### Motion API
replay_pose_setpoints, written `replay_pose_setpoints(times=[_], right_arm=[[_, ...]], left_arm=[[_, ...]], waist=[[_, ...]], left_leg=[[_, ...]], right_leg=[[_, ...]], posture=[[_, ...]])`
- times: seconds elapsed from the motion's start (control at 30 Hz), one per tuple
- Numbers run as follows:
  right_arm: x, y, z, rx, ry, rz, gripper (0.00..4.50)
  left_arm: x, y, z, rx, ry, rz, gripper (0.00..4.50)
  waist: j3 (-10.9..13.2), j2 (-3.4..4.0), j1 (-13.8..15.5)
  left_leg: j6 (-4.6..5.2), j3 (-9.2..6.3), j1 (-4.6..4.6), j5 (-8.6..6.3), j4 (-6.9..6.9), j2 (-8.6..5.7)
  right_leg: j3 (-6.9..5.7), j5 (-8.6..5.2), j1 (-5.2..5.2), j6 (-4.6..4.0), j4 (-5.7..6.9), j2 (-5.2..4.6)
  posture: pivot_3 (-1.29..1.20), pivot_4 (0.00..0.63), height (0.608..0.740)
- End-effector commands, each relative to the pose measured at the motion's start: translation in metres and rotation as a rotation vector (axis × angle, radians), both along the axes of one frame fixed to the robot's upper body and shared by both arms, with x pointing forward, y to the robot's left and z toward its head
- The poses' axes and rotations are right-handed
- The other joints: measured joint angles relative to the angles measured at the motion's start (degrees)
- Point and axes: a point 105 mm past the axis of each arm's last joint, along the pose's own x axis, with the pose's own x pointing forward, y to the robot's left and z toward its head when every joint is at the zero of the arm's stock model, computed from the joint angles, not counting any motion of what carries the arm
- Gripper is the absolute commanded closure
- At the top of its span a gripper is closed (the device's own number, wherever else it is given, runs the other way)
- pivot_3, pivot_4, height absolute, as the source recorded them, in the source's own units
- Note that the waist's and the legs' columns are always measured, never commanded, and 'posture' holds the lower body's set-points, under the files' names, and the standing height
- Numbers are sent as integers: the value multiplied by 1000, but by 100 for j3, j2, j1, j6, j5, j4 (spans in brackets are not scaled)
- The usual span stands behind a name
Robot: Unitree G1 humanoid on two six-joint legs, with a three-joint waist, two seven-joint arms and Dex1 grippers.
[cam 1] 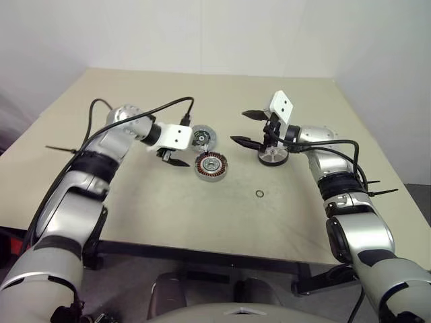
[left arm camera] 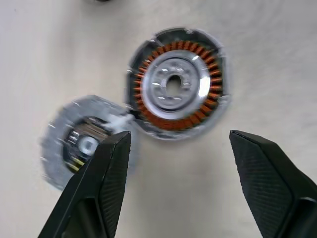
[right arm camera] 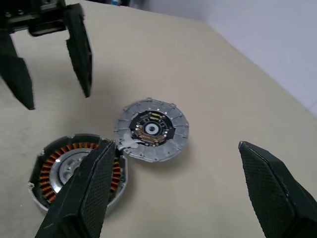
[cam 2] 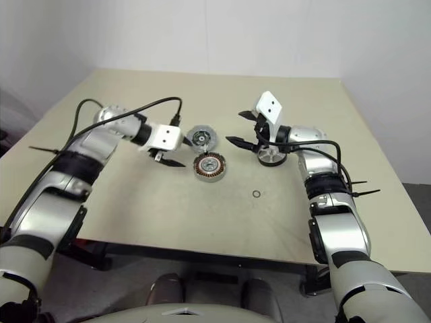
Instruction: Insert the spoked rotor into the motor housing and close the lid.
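Both tools are held open and empty, the right tool (cam 1: pixel 250 128) standing just beside the spoked rotor (cam 1: pixel 273 155), nearer than the left tool (cam 1: pixel 176 159).

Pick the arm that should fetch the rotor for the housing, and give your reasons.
Right, most likely. The rotor lies right beside the open right gripper, away from the left arm. The open left gripper hangs over by the housing and lid, with the housing between it and the rotor.

Lid (cam 1: pixel 203 137) just behind motor housing (cam 1: pixel 211 166); spoked rotor (cam 1: pixel 273 156) right; small ring (cam 1: pixel 259 194) nearer.
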Motion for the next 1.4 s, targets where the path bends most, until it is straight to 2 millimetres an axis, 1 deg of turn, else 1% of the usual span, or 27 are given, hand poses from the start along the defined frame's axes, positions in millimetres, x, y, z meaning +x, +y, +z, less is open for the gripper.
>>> replay_pose_setpoints(times=[0.03,0.1,0.2,0.27,0.37,0.5,0.6,0.63,0.7,0.77,0.93,1.03,1.3,1.4], right_arm=[[-9,0,8,35,3,35,0],[-16,-3,5,40,24,47,0],[-25,-10,6,77,31,51,0],[-34,-14,6,101,60,58,0],[-44,-23,-2,63,110,57,0],[-56,-36,-22,12,203,17,0],[-64,-43,-38,-24,248,-22,0],[-65,-45,-41,-32,255,-35,0],[-69,-47,-48,-36,275,-52,0],[-73,-47,-53,-30,293,-57,0],[-91,-48,-71,-71,344,-30,0],[-95,-48,-74,-77,356,-24,0],[-94,-41,-74,-90,335,-39,0],[-97,-42,-84,-132,327,-49,0]], left_arm=[[-12,13,16,-156,39,104,1140],[-16,18,18,-262,70,187,1140],[-19,21,32,-505,137,330,1140],[-27,26,32,-606,182,398,1140],[-39,34,26,-735,257,498,1140],[-62,40,8,-860,375,605,1140],[-72,48,-10,-864,387,692,1140],[-74,50,-12,-872,386,715,1140],[-78,54,-14,-894,383,750,1140],[-80,57,-17,-894,377,773,1140],[-79,63,-19,-901,354,816,1140],[-76,65,-20,-894,344,825,1140],[-69,70,-16,-894,313,833,1140],[-67,74,-15,-889,298,842,1140]], waist=[[1,2,-3],[2,4,3],[4,5,15],[4,5,4],[3,8,-24],[3,8,-99],[3,7,-146],[4,7,-158],[4,7,-166],[4,7,-168],[3,7,-161],[3,7,-170],[2,7,-174],[1,8,-174]], left_leg=[[0,0,-1,0,0,1],[0,0,0,0,-3,1],[0,-1,-6,0,-1,2],[0,-1,-4,0,1,1],[1,1,6,-1,-3,-1],[5,0,8,-3,-8,3],[22,0,8,-13,-9,3],[24,0,7,-14,-9,3],[24,-1,9,-14,-9,3],[24,0,13,-14,-9,3],[26,-1,15,-15,-12,3],[31,0,14,-17,-12,1],[33,0,16,-19,-22,2],[34,-1,16,-19,-25,2]], right_leg=[[-2,-1,0,0,-1,0],[-4,-3,0,0,-2,1],[-10,-4,0,0,-2,-2],[-9,-3,1,0,-2,-3],[0,-4,3,1,-3,0],[1,-6,4,3,-9,8],[0,-7,7,5,-18,8],[0,-7,8,6,-19,8],[1,-9,8,9,-19,10],[4,-26,9,38,-19,12],[4,-31,13,46,-28,13],[6,-29,17,44,-41,12],[4,-13,19,19,-50,14],[2,-9,29,15,-67,14]], posture=[[0,0,740],[0,0,740],[0,0,740],[0,0,740],[0,0,740],[0,0,740],[0,0,740],[0,0,740],[0,0,740],[0,0,740],[0,0,740],[0,0,740],[0,0,740],[0,0,740]])
